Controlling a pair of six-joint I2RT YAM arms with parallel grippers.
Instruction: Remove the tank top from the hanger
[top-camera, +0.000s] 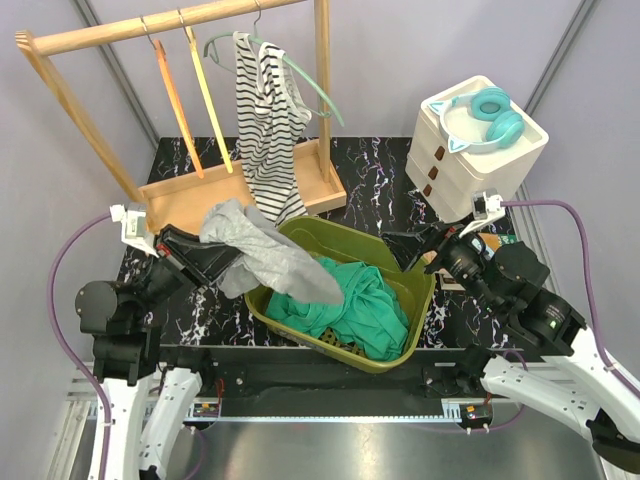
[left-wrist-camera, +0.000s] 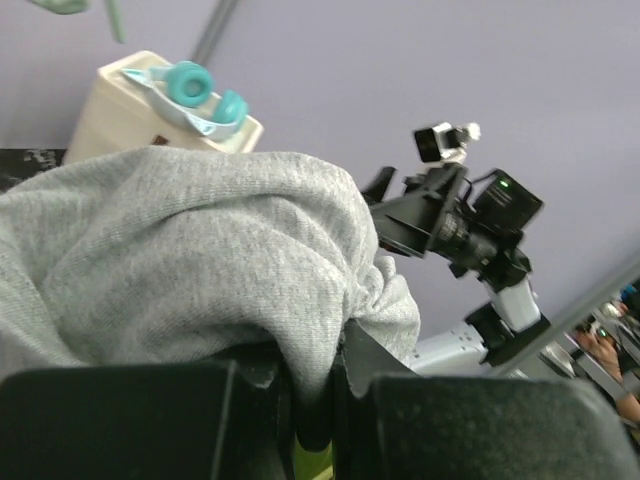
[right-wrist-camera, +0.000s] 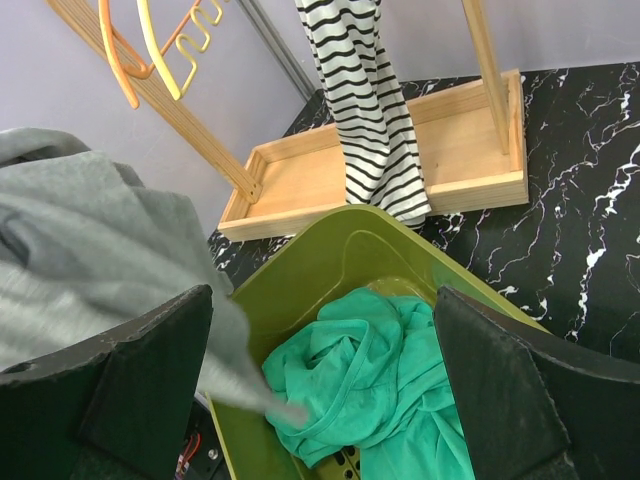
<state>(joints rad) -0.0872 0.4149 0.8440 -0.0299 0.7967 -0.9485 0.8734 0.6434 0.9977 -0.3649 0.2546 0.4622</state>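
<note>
On the rack (top-camera: 180, 18): the striped tank top (top-camera: 268, 120) hangs from the teal hanger (top-camera: 310, 85), with its hem down by the wooden base. Two other hangers (top-camera: 178, 95) beside it are bare.
Left tool (top-camera: 205, 262): pinching a grey cloth (top-camera: 265, 255), which drapes over the rim of the basket (top-camera: 425, 290).
Right tool (top-camera: 412, 250): spread wide, holding nothing, near the basket's far right corner.
Basket: sits on the dark surface (top-camera: 375, 170) with a green garment (top-camera: 365, 300) bunched inside.
Progress: neither tool is on the striped top, so removal looks unstarted. Reaching it, slipping the straps off and pulling it free all remain, and the left tool is occupied.
</note>
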